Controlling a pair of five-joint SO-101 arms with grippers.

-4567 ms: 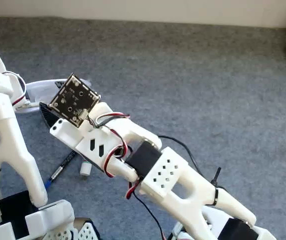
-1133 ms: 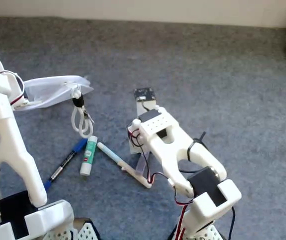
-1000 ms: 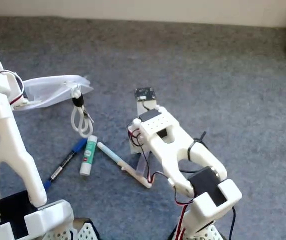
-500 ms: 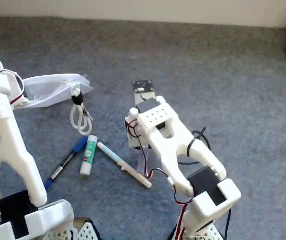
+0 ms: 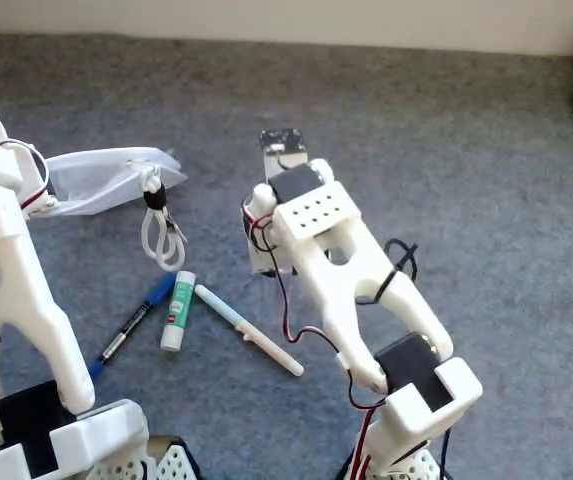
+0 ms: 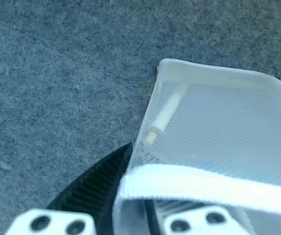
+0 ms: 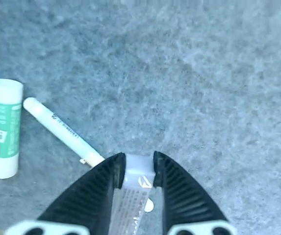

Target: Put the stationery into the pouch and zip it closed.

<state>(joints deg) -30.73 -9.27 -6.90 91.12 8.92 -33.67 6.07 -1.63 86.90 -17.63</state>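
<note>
My left gripper [image 5: 54,203] [image 6: 136,188] is shut on the white zipper edge of the translucent pouch [image 5: 106,178] [image 6: 218,127], holding it off the carpet. A white stick-like item [image 6: 164,115] lies inside it. A white cord loop [image 5: 161,240] hangs from the pouch's zipper pull. On the carpet lie a blue-capped black pen [image 5: 126,325], a green glue stick [image 5: 176,310] [image 7: 4,127] and a white pen [image 5: 248,330] [image 7: 62,132]. My right gripper [image 5: 269,268] [image 7: 139,169] hangs just right of the white pen, shut on a small clear plastic piece [image 7: 133,196] with print.
Grey carpet [image 5: 446,150] covers the whole floor, open to the right and at the far side. The left arm's white base [image 5: 26,330] stands at the near left, close to the pens.
The right arm has pulled back from the pouch to beside the white pen, then risen and shifted toward the far side with the clear piece. Pouch and pens stay put.
</note>
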